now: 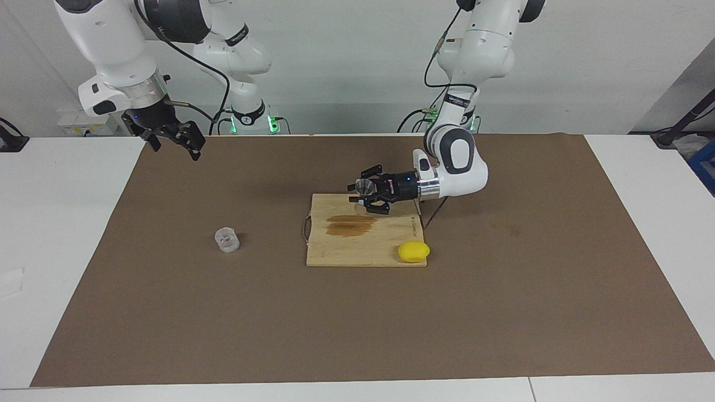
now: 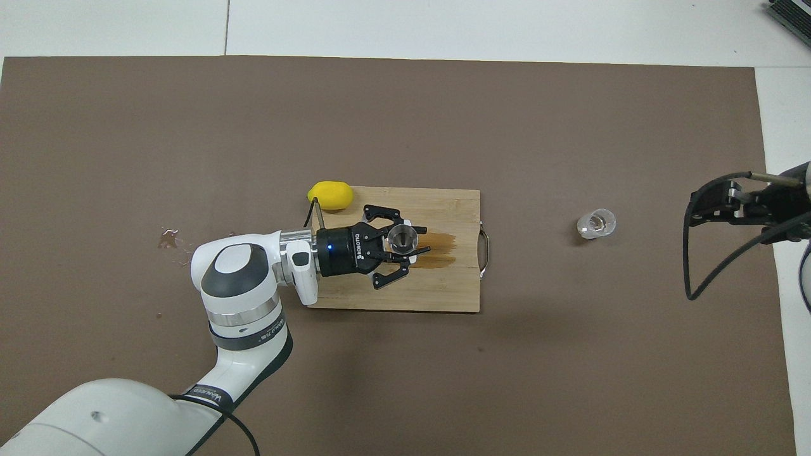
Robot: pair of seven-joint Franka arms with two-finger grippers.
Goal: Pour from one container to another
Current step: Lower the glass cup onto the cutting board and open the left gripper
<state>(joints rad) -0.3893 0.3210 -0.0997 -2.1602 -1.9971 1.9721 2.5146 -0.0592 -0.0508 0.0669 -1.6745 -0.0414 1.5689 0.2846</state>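
Two containers sit well apart: the left jaws (image 1: pixel 364 195) clamp the jigger (image 1: pixel 365 186) upright over the cutting board (image 1: pixel 366 248) (mouth up, presumably to receive), while the clear cup (image 1: pixel 227 239) stands at the board's nine o'clock in the facing view; the right jaws (image 1: pixel 177 135) wait open.

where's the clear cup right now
The clear cup stands alone on the brown mat, toward the right arm's end of the table, beside the cutting board and apart from its handle end.
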